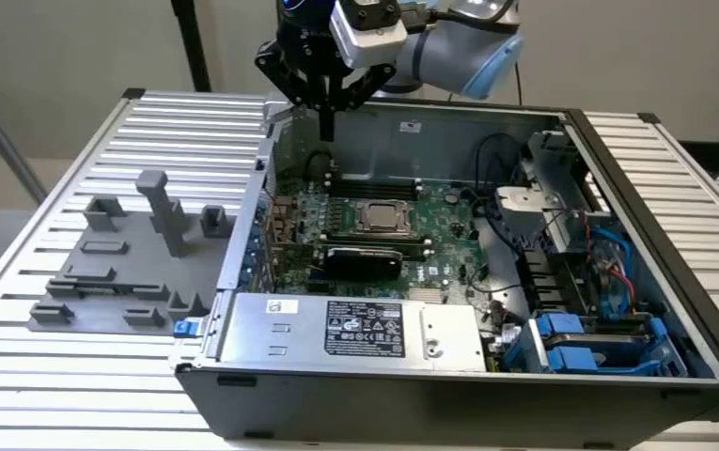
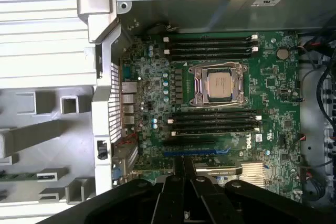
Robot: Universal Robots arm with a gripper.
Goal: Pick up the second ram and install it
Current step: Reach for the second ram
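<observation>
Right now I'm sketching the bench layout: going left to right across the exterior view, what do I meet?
Grey parts holder → motherboard → blue drive bay.

Gripper (image 1: 328, 127) hangs above the computer case (image 1: 460, 404) back corner, fingers pressed together, pointing down. Grey holder tray (image 1: 96, 282) sits on table (image 1: 58, 376) beside case.

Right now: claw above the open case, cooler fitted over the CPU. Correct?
Not quite. The claw is above the open case, but the CPU has no cooler fitted over it. The wrist view shows its silver lid bare.
</observation>
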